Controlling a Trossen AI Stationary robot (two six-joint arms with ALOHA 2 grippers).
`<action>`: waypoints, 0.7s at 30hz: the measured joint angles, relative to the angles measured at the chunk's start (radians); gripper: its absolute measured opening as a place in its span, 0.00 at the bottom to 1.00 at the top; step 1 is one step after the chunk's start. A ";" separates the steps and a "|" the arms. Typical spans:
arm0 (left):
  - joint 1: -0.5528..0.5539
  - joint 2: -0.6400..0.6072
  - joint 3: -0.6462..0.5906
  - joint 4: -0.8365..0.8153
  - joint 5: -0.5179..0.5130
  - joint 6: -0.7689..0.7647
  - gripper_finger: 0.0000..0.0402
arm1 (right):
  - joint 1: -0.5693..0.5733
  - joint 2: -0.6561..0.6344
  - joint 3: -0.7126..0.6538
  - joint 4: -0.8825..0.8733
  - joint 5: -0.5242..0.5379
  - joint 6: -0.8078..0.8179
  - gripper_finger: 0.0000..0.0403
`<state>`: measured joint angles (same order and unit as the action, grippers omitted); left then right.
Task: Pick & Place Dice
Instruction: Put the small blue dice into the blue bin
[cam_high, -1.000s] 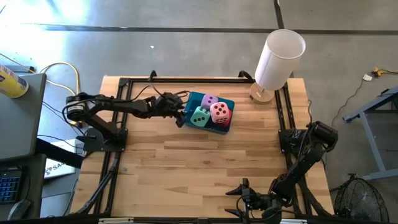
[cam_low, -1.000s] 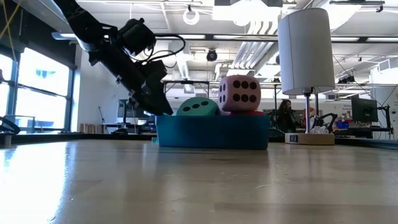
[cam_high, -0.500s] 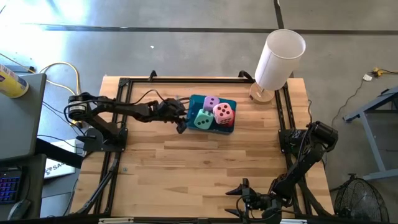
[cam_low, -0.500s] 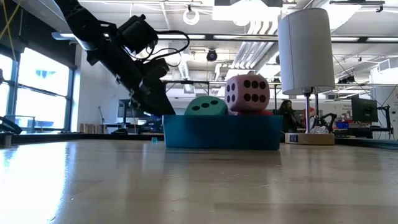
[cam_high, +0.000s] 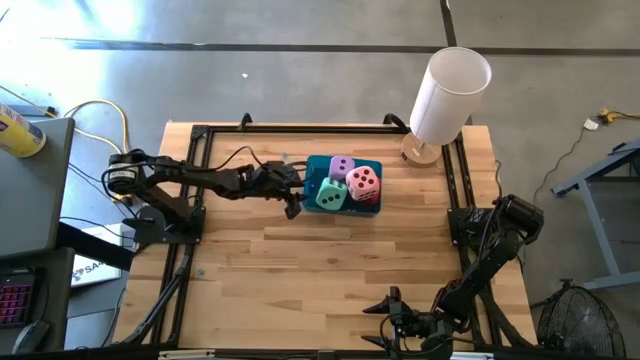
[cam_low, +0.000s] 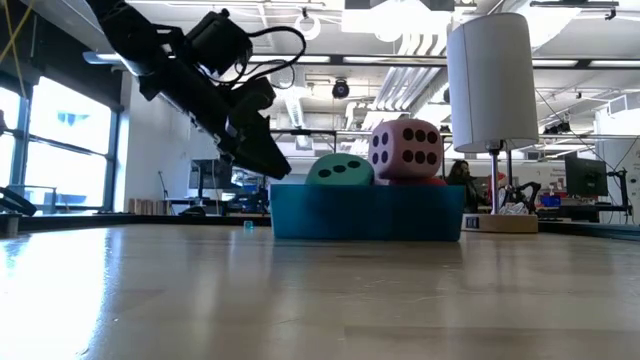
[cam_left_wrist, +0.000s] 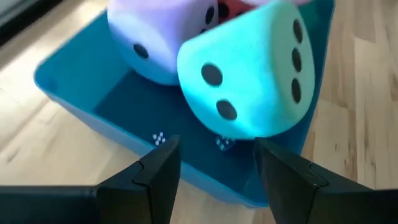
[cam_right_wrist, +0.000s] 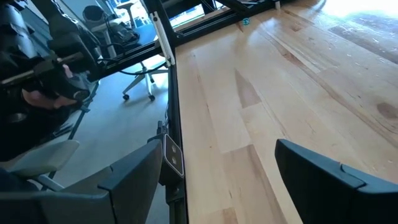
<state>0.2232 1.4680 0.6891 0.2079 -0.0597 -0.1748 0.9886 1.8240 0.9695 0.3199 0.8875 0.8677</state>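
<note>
The teal tray (cam_high: 312, 163) stands on the table's far middle with the dice in it. The mint die (cam_high: 329, 194) and lilac die (cam_high: 341, 167) sit on its left side. The pink die (cam_high: 363, 181) rides higher, on the red die (cam_high: 371, 197), as the low view shows (cam_low: 405, 150). My left gripper (cam_high: 292, 204) is open at the tray's left wall, its fingers slanting down (cam_low: 272, 165). In the left wrist view the mint die (cam_left_wrist: 249, 81) and lilac die (cam_left_wrist: 155, 37) fill the tray just beyond my fingers. My right gripper (cam_right_wrist: 230, 180) is open and parked at the near edge (cam_high: 405, 322). My left gripper meets the tray's left wall (cam_left_wrist: 124, 140) with its open fingertips (cam_left_wrist: 163, 155) from the table's left, slanting down. The fingers stand side by side along the wall's outer face and rim, not around it. The tray stays flat on the table.
A white cylindrical lamp (cam_high: 450, 88) stands on a round wooden base at the far right corner, right of the tray (cam_low: 365, 212). Black frame rails run along the table's left, right and far edges. Bare wood lies between the tray and the near edge.
My left gripper has moved a little toward the table's right, staying open. The tray has slid right in front of it and turned from askew to square with the table edges, carrying the dice along.
</note>
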 joint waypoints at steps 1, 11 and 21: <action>0.003 -0.007 0.000 0.002 0.001 0.003 0.48 | 0.000 0.000 0.000 0.000 0.000 0.000 0.76; 0.061 -0.137 0.000 -0.149 0.015 0.051 0.48 | 0.008 0.000 0.000 -0.001 0.000 0.003 0.76; 0.206 -0.156 -0.068 -0.216 0.022 -0.017 0.48 | 0.013 0.000 0.000 0.002 0.003 0.004 0.76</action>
<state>0.4295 1.3117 0.6213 -0.0078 -0.0377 -0.1916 1.0016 1.8240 0.9693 0.3222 0.8909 0.8714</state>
